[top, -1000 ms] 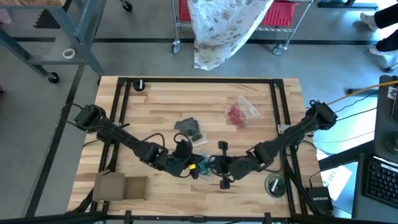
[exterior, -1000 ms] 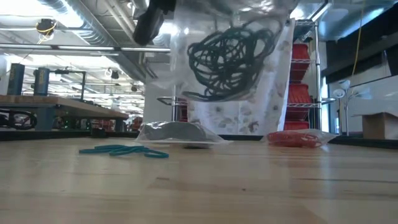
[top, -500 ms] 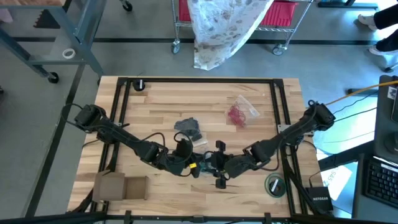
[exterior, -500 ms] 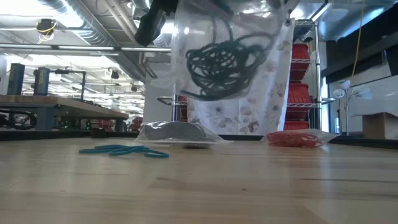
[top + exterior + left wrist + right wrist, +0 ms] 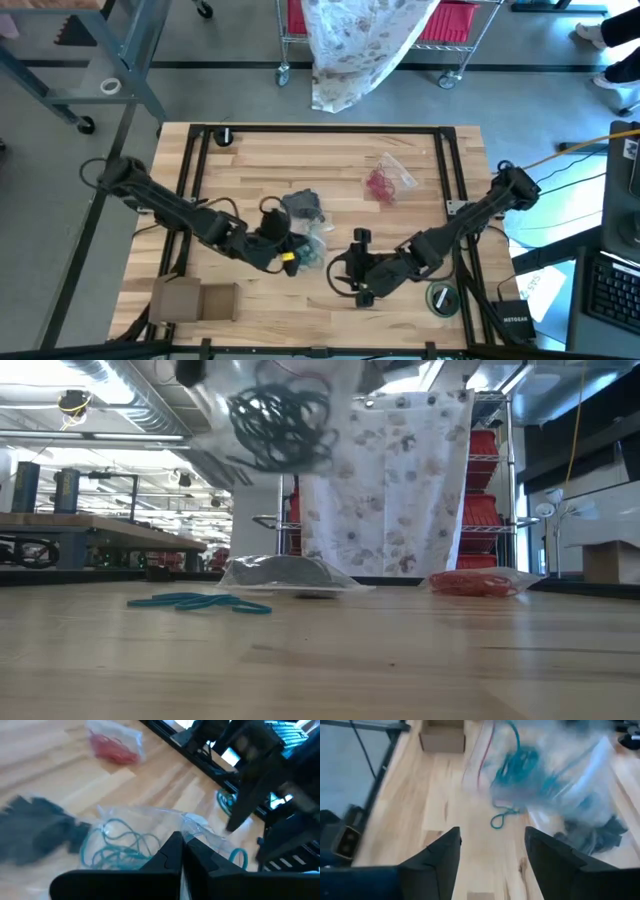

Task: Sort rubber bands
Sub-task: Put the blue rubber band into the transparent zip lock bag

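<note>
My left gripper (image 5: 298,256) is shut on a clear plastic bag (image 5: 316,249) that holds teal rubber bands (image 5: 122,847). In the low view the bag (image 5: 282,418) hangs high above the table. My right gripper (image 5: 492,870) stands open just right of the bag, with nothing between its fingers. In the high view it shows a little in front of the table's middle. A few loose teal rubber bands (image 5: 200,602) lie flat on the wood, one of them ahead of the right gripper (image 5: 500,818). My left gripper pinches the bag's upper edge (image 5: 192,831) between its two shut fingers. The fingers come from the table's left, slanting down. The bag hangs below and ahead of them, clear of the table, with the teal bands bunched in its lower part.
A bag of dark bands (image 5: 305,208) lies at the table's middle and a bag of red bands (image 5: 385,182) at the far right. A cardboard box (image 5: 195,300) sits at the near left. A round roll (image 5: 440,297) sits at the near right, and black frame rails (image 5: 195,170) edge the table.
My right gripper has opened and let go of the bag. My left gripper has risen and drawn back toward the table's left, carrying the bag up and away from the right gripper. The bag now hangs from the left gripper alone.
</note>
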